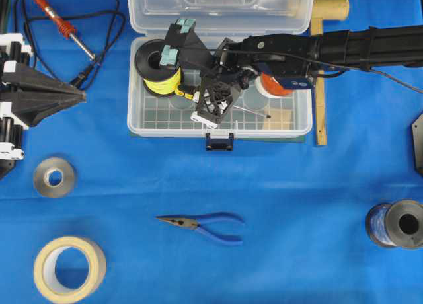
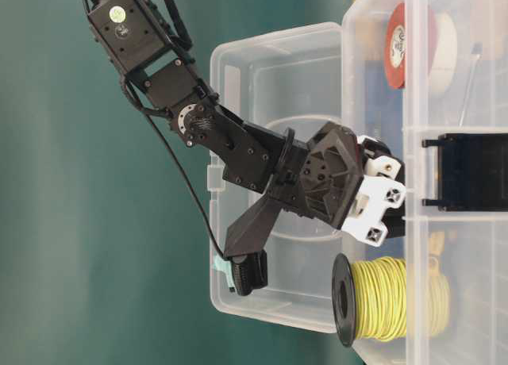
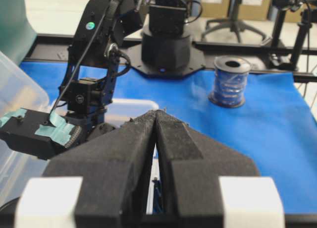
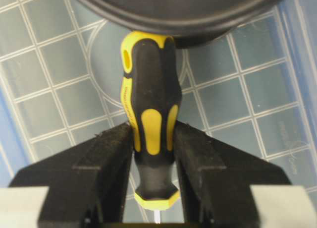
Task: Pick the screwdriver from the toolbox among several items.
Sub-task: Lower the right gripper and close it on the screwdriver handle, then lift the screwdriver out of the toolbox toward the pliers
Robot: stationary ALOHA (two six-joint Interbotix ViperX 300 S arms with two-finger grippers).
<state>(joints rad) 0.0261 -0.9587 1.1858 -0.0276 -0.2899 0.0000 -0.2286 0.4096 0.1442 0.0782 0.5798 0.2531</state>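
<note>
Right tool (image 4: 152,139) is down inside the toolbox (image 1: 142,122), pads clamped on the screwdriver (image 4: 148,114) handle near its shaft end. Handle butt sits right against the yellow wire spool (image 1: 158,69), so my worry is it catches on the spool rim on the way up and twists out of the grip. Left tool (image 3: 156,139) is parked off to the side, pinched closed on nothing.

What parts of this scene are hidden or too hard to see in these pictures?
- Overhead: the screwdriver handle is mostly covered by the right tool.
- Right wrist: the screwdriver's shaft is cut off by the bottom edge; a black spool rim hides the handle's end.
- Table-level: the toolbox walls blur what lies inside.
- Left wrist: the left tool blocks the foreground.
</note>
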